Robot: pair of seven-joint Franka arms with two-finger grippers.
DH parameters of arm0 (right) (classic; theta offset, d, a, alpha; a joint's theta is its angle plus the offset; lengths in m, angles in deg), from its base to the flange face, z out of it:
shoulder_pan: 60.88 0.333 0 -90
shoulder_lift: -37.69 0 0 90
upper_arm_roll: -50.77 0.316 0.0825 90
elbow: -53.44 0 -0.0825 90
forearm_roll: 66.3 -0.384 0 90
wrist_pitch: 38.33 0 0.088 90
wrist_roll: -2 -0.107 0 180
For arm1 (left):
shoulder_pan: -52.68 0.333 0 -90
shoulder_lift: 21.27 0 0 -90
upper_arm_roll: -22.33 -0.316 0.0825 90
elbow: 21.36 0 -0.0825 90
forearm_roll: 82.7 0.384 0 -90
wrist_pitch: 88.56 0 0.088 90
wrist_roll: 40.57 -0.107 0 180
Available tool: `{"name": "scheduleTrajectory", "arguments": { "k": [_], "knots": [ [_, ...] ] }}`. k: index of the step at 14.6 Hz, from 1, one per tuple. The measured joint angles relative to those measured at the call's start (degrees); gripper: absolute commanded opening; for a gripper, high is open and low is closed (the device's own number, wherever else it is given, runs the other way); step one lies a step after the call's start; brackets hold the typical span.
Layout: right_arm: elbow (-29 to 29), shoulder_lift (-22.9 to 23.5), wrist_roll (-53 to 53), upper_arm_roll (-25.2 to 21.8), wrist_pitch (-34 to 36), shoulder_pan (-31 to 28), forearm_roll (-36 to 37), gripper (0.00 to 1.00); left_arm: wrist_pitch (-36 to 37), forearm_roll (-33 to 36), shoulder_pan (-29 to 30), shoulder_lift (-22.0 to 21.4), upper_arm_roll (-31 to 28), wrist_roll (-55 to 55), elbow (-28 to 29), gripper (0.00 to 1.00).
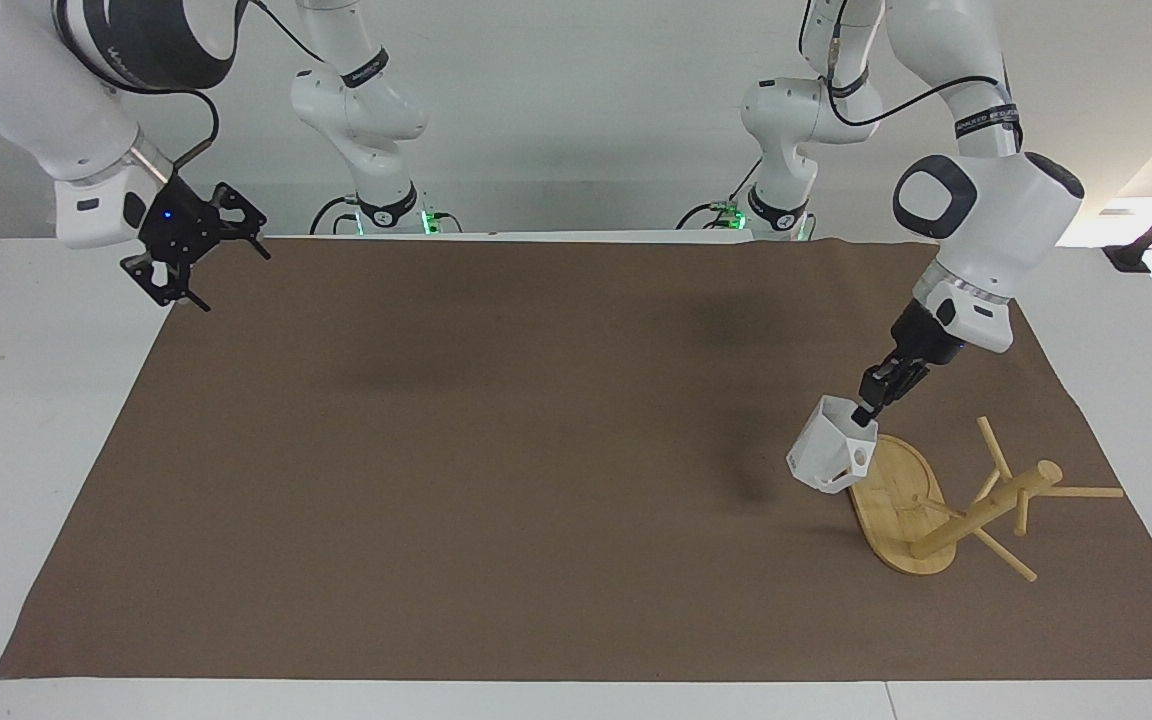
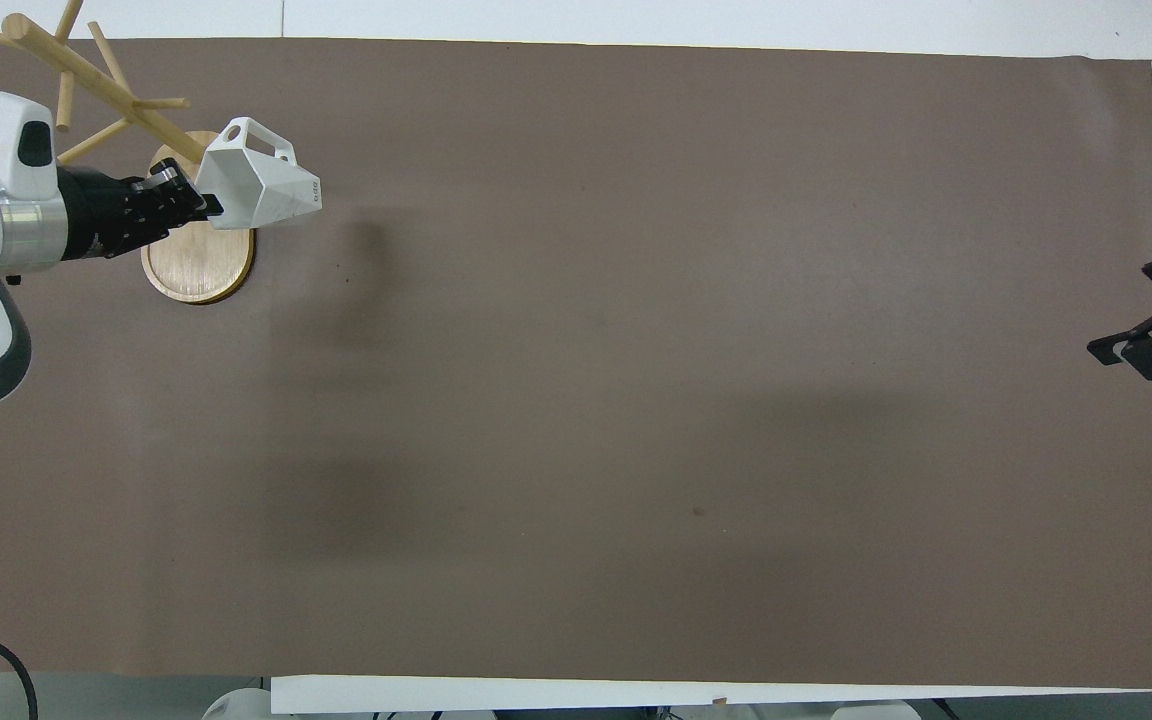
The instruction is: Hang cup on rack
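We are holding the cup by its rim in our left gripper, over the rack, at the base's ten o'clock edge. Our right gripper is waiting with fingers wide apart, up over the mat's edge.

We're looking at a robotics lab bench, not a home or kitchen: two white Franka arms bolted at one end of a white table, a plain brown mat laid over it as a work surface, bare white wall at the robots' end. We see exposed cabling running along the arms, green status lights at the bases, and a black clamp mount on the table edge at the left arm's end.
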Motion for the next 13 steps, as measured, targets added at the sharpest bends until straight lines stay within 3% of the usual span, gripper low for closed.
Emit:
{"name": "scheduleTrajectory", "arguments": {
  "k": [2, 5, 10, 13],
  "knots": [
    [4.1, 0.1, -11.7, 0.0, 5.5, 0.0, 0.9, 1.00, -1.8, -1.7, 0.6, 0.0, 0.0, -1.9, 0.4, 0.00],
    [7.3, 0.3, -23.5, -0.6, 8.2, 2.2, 4.3, 1.00, -3.1, -1.9, 1.1, 0.6, 0.0, -1.9, 1.0, 0.00],
    [7.5, -0.2, -33.7, -8.1, 10.2, 13.0, 7.2, 1.00, -5.0, -2.2, 3.5, 2.1, 0.0, -2.6, 1.1, 0.00],
    [6.7, -0.2, -33.8, -10.5, 10.2, 13.5, 7.2, 1.00, -7.1, -2.4, 3.5, 3.0, 0.6, -2.9, 0.6, 0.00]
  ]
}}
